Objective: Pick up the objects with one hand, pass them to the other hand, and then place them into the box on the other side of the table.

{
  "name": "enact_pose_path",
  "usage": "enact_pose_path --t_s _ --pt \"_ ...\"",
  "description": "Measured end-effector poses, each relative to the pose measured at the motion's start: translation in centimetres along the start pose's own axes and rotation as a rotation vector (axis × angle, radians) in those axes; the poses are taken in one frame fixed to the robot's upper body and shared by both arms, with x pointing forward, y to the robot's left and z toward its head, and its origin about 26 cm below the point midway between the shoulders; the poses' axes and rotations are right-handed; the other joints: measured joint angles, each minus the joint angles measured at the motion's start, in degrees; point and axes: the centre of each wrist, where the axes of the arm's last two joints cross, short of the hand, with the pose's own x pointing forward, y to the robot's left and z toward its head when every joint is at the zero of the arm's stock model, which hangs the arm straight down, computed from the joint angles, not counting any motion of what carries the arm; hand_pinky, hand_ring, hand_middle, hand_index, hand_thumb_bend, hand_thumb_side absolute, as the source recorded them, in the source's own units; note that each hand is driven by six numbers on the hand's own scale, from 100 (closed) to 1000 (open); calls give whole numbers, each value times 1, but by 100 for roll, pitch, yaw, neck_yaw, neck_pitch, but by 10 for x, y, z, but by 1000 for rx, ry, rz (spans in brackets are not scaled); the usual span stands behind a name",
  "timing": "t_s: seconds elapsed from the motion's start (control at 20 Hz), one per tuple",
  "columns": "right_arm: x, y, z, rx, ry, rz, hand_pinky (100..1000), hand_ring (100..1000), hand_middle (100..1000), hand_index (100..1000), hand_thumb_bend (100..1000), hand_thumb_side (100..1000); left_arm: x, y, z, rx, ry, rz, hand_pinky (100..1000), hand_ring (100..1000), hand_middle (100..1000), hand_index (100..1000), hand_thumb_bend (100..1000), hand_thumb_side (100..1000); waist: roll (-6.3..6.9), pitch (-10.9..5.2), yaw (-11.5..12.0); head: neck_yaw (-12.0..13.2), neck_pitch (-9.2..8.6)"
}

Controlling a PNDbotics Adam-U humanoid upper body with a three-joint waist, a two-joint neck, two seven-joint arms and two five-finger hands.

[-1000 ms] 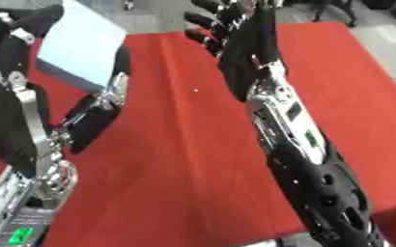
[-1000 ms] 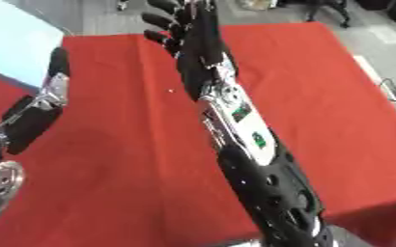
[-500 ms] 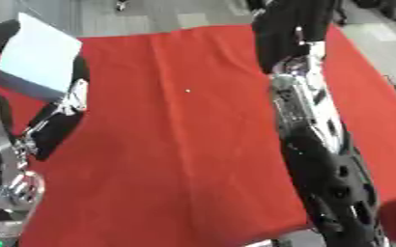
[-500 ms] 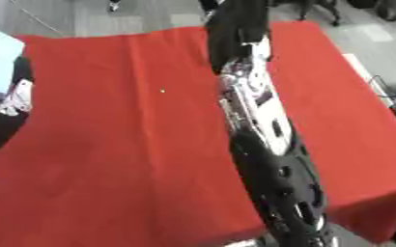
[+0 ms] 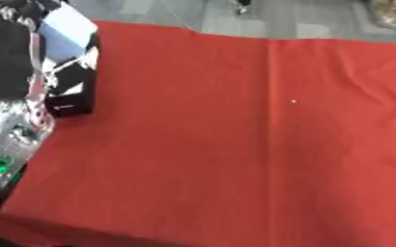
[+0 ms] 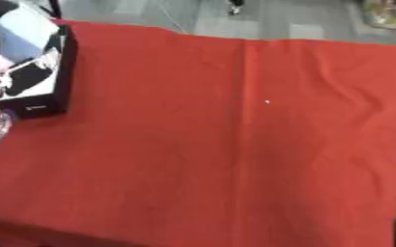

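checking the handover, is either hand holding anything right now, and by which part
Yes, the left hand holds a pale, bluish-white thing in its fingers. Only the left arm shows, beside the black box at the red cloth's left edge; the right hand does not show.

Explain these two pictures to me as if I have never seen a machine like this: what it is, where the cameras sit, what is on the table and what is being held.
Both pictures come from the two eyes of one camera in the head of a humanoid robot that a person steers. It looks down at the table, so the two views are nearly alike.

The table is covered by a red cloth. At its left edge stands a black box with a pale, bluish-white thing held above it. One tiny white speck lies on the cloth.

The black and silver shape along the left edge of the left eye view is the robot's left arm, with a small green light low on it. Its hand is up by the box, holding the bluish-white thing in its fingers. A dark sliver at the lower right corner of the right eye view may be part of the right arm; the right hand does not show.
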Motion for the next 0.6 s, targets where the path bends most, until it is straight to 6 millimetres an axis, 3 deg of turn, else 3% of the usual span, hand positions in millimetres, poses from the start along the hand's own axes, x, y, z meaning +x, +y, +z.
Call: enact_pose_path --t_s 0.25,0.4,0.45,0.5,0.55,0.6 --pt "-12 -8 3 -7 2 100 782 754 720 934 100 965 -79 -10 -41 -212 337 -164 687 547 528 577 311 122 21 -6 -135 259 0" --pt "-15 -9 5 0 4 120 782 753 717 934 100 963 -122 -20 -53 -322 541 -218 735 622 613 705 337 282 26 -6 -205 273 0" --pt "-15 -9 5 3 4 124 782 753 717 934 100 963 -133 -24 -54 -358 600 -222 735 622 613 705 337 282 28 -6 -221 264 0" --pt "-15 -9 5 6 3 127 781 753 715 935 100 961 -140 -26 -55 -384 642 -222 759 696 689 806 559 567 31 -6 -226 254 0" --pt "-16 -9 5 8 2 129 781 753 715 934 100 962 -144 -29 -56 -410 675 -219 776 735 735 842 752 656 31 -6 -233 236 0" --pt "-16 -9 6 11 2 132 781 752 714 935 100 963 -145 -31 -56 -429 691 -212 787 755 762 862 867 661 31 -6 -253 204 0"
